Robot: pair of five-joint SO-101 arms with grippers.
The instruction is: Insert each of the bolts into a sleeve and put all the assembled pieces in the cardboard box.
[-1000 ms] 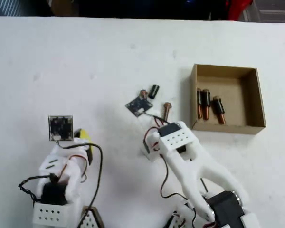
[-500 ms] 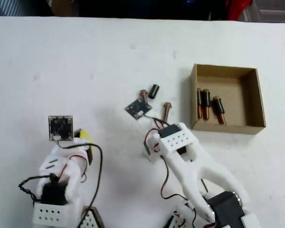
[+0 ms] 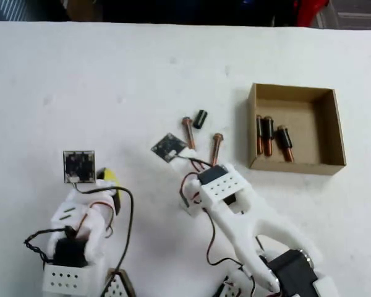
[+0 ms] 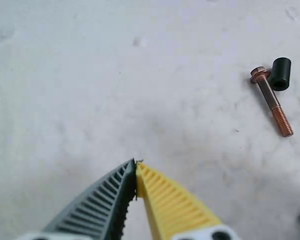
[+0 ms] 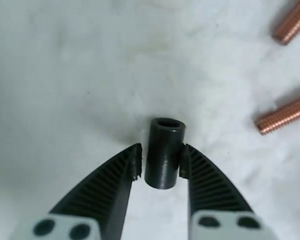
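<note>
Right wrist view: right gripper [image 5: 160, 165] clasps an upright black sleeve [image 5: 163, 152] mid-table. Left gripper [image 4: 135, 169], tips pressed together, sits toward the table's [image 3: 111, 74] near left corner. Beyond lie two bolts [image 3: 188, 131], then a loose sleeve [image 3: 200, 118]. The cardboard box [image 3: 297, 166] near the right edge holds three assembled pieces [image 3: 268, 135].

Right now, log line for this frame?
left fingers: shut, empty | right fingers: shut on sleeve | table: two bolts, spare sleeve | box: three assembled pieces
</note>
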